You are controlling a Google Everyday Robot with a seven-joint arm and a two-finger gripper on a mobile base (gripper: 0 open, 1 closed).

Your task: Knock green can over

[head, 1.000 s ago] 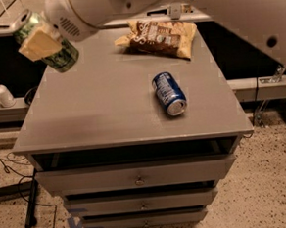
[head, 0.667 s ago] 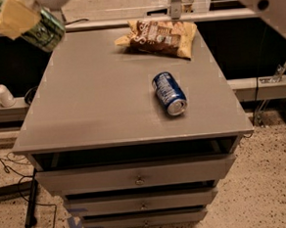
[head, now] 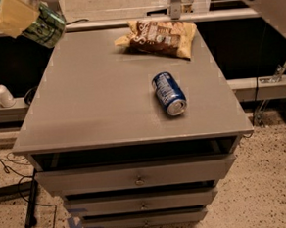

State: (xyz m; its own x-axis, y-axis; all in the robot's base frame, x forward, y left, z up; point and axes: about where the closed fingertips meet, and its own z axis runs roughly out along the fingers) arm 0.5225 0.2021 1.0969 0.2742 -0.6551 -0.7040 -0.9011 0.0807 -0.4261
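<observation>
The green can (head: pixel 50 27) has a light green and white patterned print. It hangs tilted in the air over the far left corner of the grey cabinet top (head: pixel 93 104). My gripper (head: pixel 27 18) is at the top left edge of the camera view, shut on the green can. One tan finger pad (head: pixel 14 15) lies against the can's side, and the other finger is hidden behind the can. The can touches no surface.
A blue can (head: pixel 169 93) lies on its side right of centre on the cabinet top. A brown chip bag (head: pixel 159 36) lies at the back. The top drawer (head: pixel 137 177) stands slightly open. A white pump bottle (head: pixel 0 91) stands on a shelf at left. My arm (head: pixel 265 2) crosses the top right.
My gripper has carried the green can higher up, above the cabinet's far left corner. The blue can and chip bag have not moved.
</observation>
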